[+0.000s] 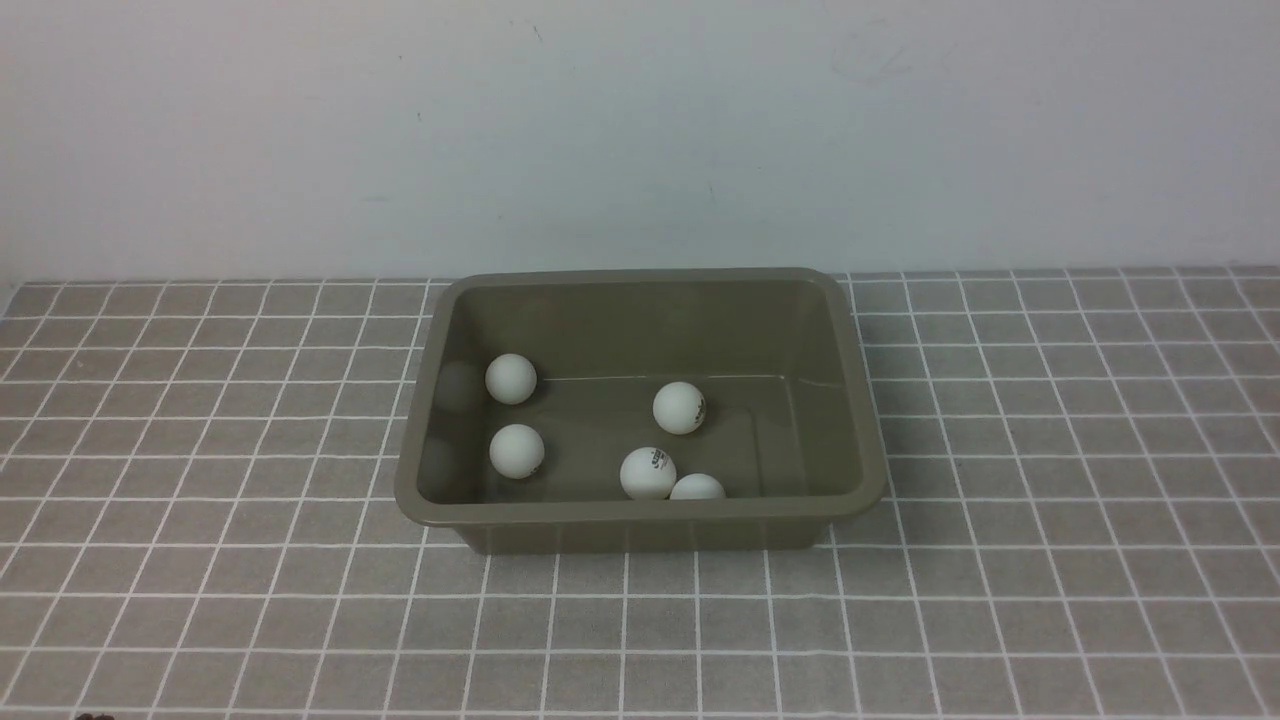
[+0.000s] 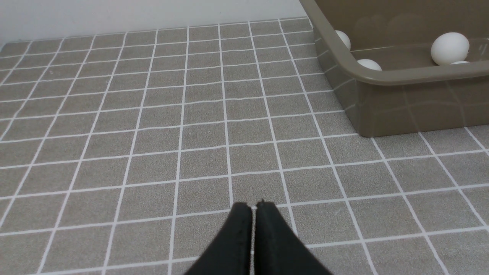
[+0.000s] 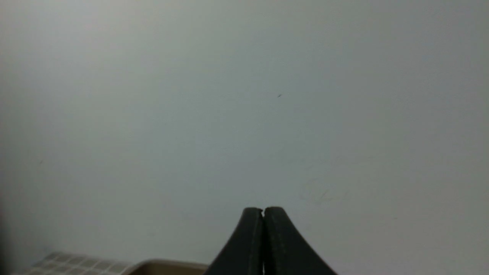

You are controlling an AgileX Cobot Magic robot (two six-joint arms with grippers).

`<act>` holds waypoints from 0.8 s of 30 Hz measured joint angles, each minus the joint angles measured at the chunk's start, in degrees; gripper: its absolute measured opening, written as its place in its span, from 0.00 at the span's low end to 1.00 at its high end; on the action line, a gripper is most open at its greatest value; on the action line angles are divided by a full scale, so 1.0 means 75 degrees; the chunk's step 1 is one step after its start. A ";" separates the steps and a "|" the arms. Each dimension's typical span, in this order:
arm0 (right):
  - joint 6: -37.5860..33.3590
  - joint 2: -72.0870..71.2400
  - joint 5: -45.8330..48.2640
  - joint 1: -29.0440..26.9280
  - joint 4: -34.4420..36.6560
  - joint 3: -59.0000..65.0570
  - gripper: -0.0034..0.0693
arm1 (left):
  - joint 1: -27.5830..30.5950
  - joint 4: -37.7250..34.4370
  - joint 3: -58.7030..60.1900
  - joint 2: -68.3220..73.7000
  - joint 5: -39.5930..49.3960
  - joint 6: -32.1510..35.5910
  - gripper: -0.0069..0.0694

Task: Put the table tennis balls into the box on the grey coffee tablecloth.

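The olive-brown box [image 1: 640,512] stands on the grey coffee tablecloth [image 1: 200,560] in the middle of the front view. Several white table tennis balls lie inside it: two by its left wall [image 1: 511,379] [image 1: 517,451], one mid-floor [image 1: 680,408], two by the near wall [image 1: 648,473] [image 1: 697,488]. Neither arm shows in the front view. My left gripper [image 2: 254,206] is shut and empty, low over the cloth to the left of the box [image 2: 401,76], where balls [image 2: 450,48] show. My right gripper [image 3: 263,211] is shut and empty, facing the wall; the box rim [image 3: 164,265] shows below it.
A plain pale wall [image 1: 640,130] rises right behind the cloth's far edge. The checked cloth spreads wide to the left, right and front of the box.
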 joint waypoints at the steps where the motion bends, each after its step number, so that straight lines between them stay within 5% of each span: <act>1: -0.0713 0.0000 -0.0029 0.0000 0.0479 0.0080 0.03 | 0.0000 0.0000 0.0000 0.0000 0.0000 0.0000 0.08; 4: -0.2303 0.0000 -0.0094 0.0000 0.1857 0.0352 0.03 | 0.0000 0.0000 0.0000 0.0000 0.0000 0.0000 0.08; 8: -0.2928 0.0000 -0.0110 0.0000 0.2165 0.0673 0.03 | 0.0000 0.0000 0.0000 0.0000 0.0000 0.0000 0.08; 11: -0.3062 0.0000 -0.0089 -0.0355 0.2098 0.1146 0.03 | 0.0000 0.0000 0.0000 0.0000 0.0000 0.0000 0.08; 20: -0.3081 0.0000 0.0189 -0.3053 0.1751 0.3351 0.03 | 0.0000 0.0000 0.0000 0.0000 0.0000 0.0000 0.08; 24: -0.3081 0.0010 0.0107 -0.3321 0.1776 0.3366 0.03 | 0.0000 0.0000 0.0000 0.0000 0.0000 0.0000 0.08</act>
